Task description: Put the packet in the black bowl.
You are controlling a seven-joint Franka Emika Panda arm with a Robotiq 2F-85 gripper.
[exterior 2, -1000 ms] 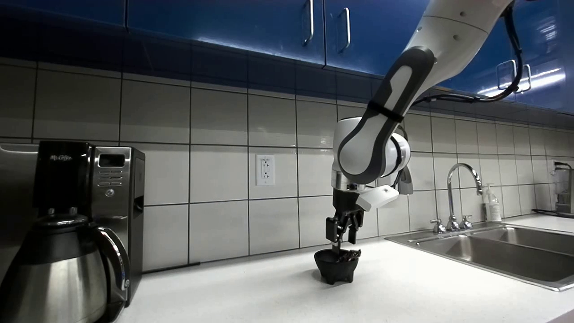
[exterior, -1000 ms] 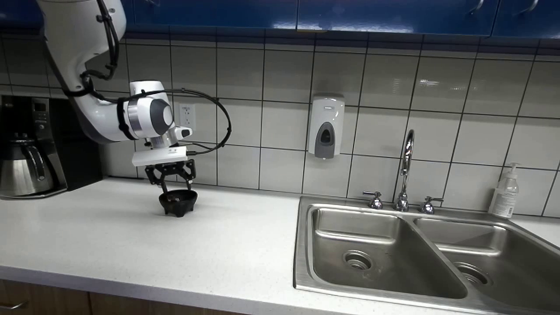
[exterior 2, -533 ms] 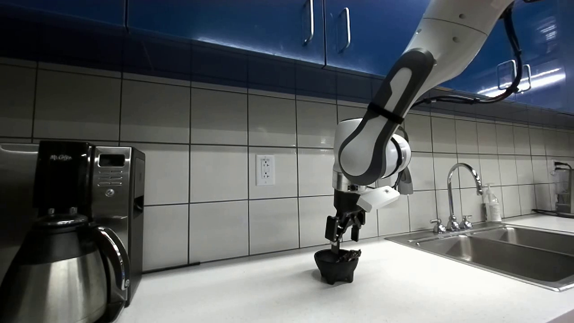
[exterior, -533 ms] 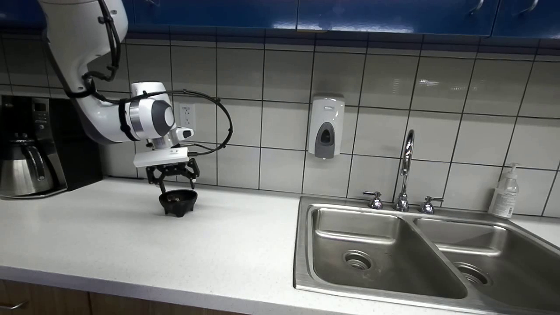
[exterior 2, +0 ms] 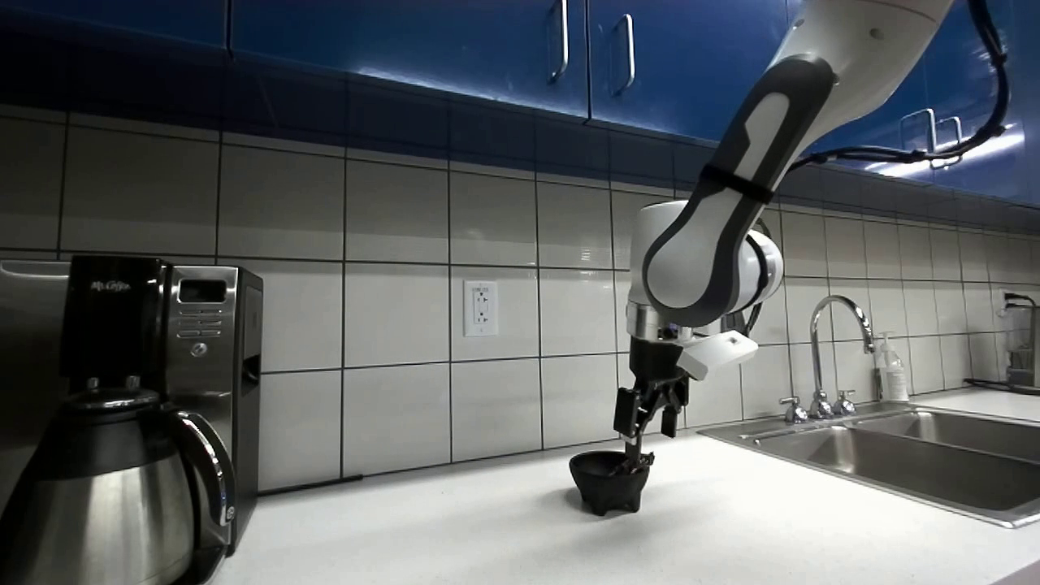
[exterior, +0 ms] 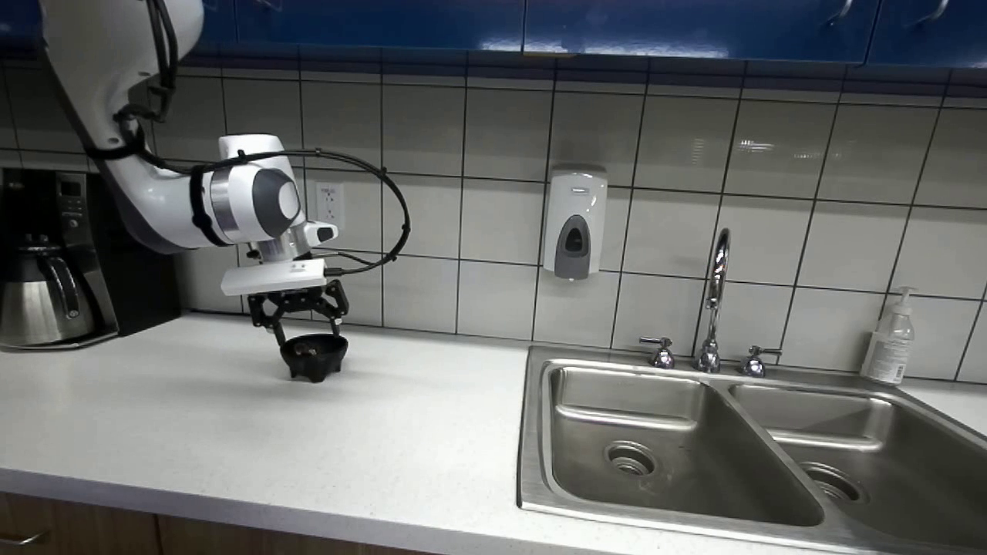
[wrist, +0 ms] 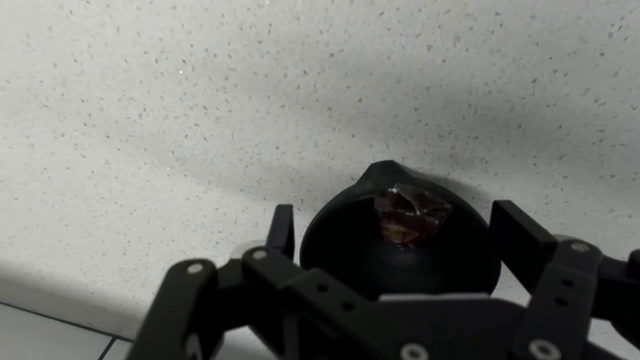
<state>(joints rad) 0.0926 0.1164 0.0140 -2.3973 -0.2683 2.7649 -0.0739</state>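
Note:
The black bowl [exterior: 314,362] stands upright on the counter in both exterior views, here too [exterior 2: 605,489]. In the wrist view the bowl [wrist: 350,250] lies below my fingers. The packet [wrist: 412,215], dark red-brown with a shiny clear wrapper, rests inside it, one end against the rim near the spout-like bump. In an exterior view the packet [exterior 2: 647,460] shows partly at the rim, partly behind a finger. My gripper [wrist: 397,222] is open and holds nothing, with its fingers apart on either side of the bowl. It hovers just over and behind the bowl in an exterior view [exterior: 308,333].
A coffee maker [exterior 2: 215,366] with a steel carafe [exterior 2: 122,487] stands at the left. The tiled wall [exterior: 420,293] is close behind the gripper. A steel double sink [exterior: 533,432] with a faucet [exterior: 715,285] is at the right. Blue cabinets [exterior: 385,23] hang above.
The fingers have spread a little wider. The arm has shifted slightly, leftward in an exterior view and rightward as seen from the opposite angle. The bowl and packet have stayed put.

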